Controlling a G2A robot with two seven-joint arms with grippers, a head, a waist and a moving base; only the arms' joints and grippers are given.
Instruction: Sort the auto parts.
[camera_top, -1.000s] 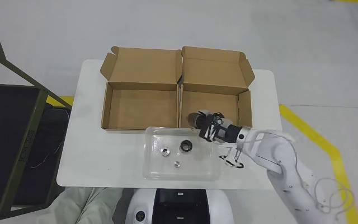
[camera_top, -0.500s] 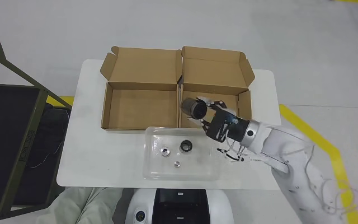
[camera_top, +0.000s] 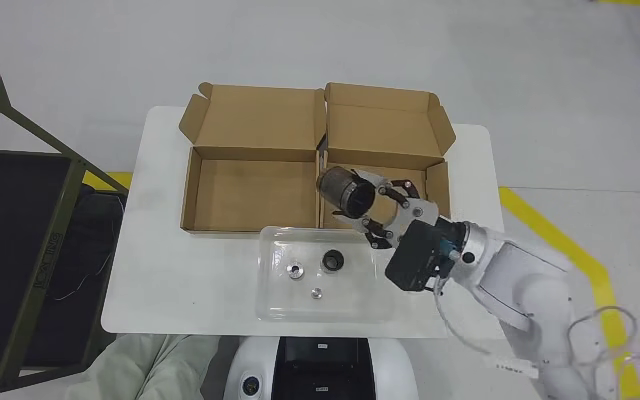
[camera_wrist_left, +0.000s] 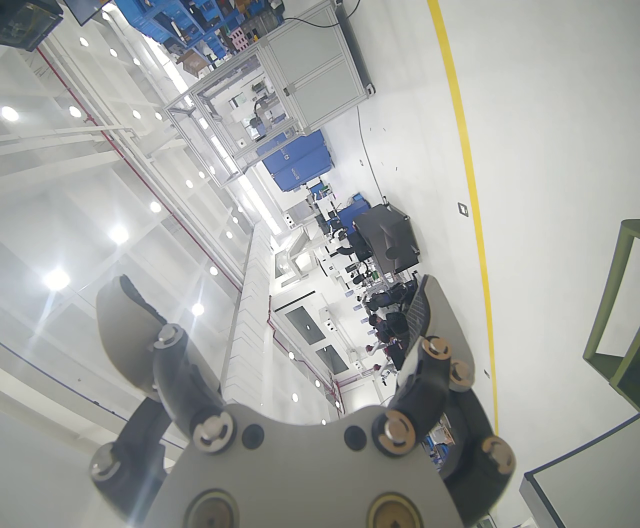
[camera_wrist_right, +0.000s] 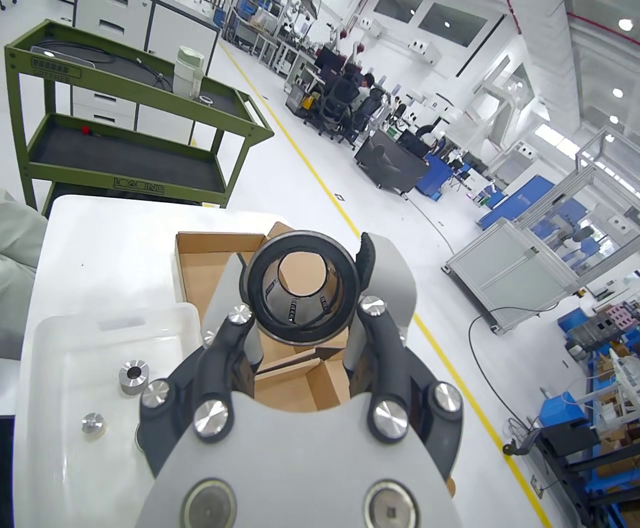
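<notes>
White table (camera_top: 160, 250) from above: two open cardboard boxes stand side by side, a clear tray (camera_top: 360, 295) at 6 o'clock of them. The right gripper (camera_top: 362, 204) has lifted a metal sleeve (camera_top: 343, 190) out of the tray's 1 o'clock corner, and it now hangs over the 9 o'clock side of the right box (camera_top: 437, 190). The left box (camera_top: 250, 195) looks bare. A dark ring (camera_top: 333, 261) and two silver parts (camera_top: 294, 270) wait in the tray. I judge a drop is near.

Left wrist: the left gripper (camera_wrist_left: 275, 300) points out across the hall, fingers spread, holding nothing.

Right wrist: the right gripper (camera_wrist_right: 300, 300) pinches the sleeve (camera_wrist_right: 300, 240) by its sides, with the right box (camera_wrist_right: 325, 390) below it and the tray (camera_wrist_right: 75, 325) at 8 o'clock.
</notes>
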